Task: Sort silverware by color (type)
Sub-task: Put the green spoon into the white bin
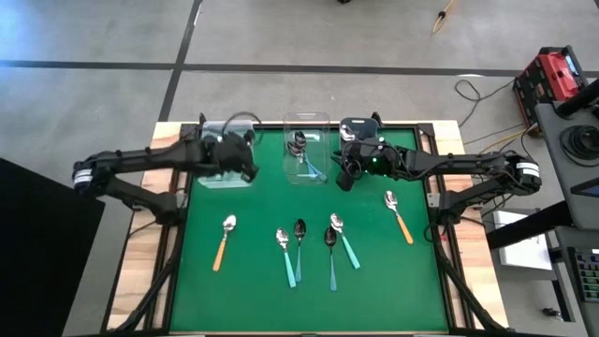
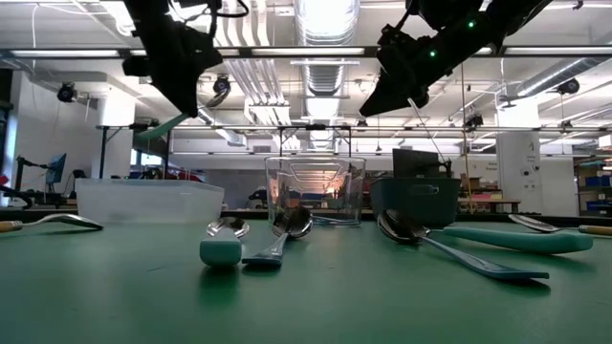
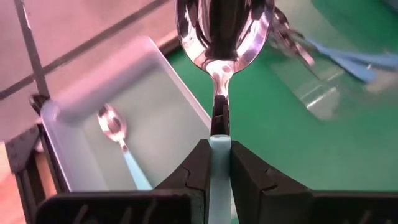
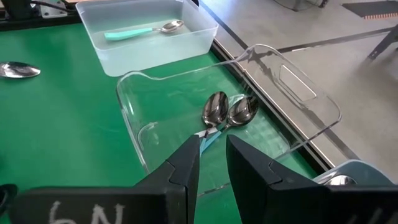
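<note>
Green surface, upper left of the high view: left end effector (image 3: 219, 163) clamped on a mint spoon (image 3: 224, 37) above the frosted bin (image 3: 74, 102). Thin handle could pivot, spoon landing outside. Right end effector (image 4: 212, 152), fingers slightly apart, empty at the right edge of the clear bin (image 4: 298, 93).

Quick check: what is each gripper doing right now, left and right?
Left gripper: shut on a mint-handled spoon, above the frosted bin.
Right gripper: slightly open, empty, at the right edge of the clear bin.
</note>
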You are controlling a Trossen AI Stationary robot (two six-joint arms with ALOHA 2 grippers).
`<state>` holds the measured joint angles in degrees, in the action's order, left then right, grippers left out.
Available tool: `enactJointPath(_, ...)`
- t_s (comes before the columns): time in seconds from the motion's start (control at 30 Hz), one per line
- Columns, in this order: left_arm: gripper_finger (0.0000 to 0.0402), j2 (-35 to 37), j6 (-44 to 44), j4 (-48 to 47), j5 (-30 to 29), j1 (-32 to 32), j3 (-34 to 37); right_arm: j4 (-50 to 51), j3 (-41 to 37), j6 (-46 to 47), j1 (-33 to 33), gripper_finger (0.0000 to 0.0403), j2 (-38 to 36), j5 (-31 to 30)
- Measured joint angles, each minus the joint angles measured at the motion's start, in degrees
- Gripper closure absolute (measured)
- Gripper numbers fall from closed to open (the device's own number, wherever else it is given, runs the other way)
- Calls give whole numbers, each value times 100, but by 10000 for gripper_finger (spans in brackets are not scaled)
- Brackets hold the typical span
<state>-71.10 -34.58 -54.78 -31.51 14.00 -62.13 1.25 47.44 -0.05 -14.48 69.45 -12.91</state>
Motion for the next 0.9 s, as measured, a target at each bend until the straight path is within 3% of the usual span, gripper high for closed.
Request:
enactJointPath(0.2, 380, -54, 967, 535, 496, 1056, 0, 56, 0, 74, 0, 332, 0, 0)
enactJointPath(0.4, 380, -258, 1461, 586, 551, 1739, 3, 66, 0, 102, 0, 332, 0, -2)
enactJointPath(0.9, 380, -257, 1656, 1202, 1110, 2774, 760, 64, 0, 161, -2, 332, 0, -15)
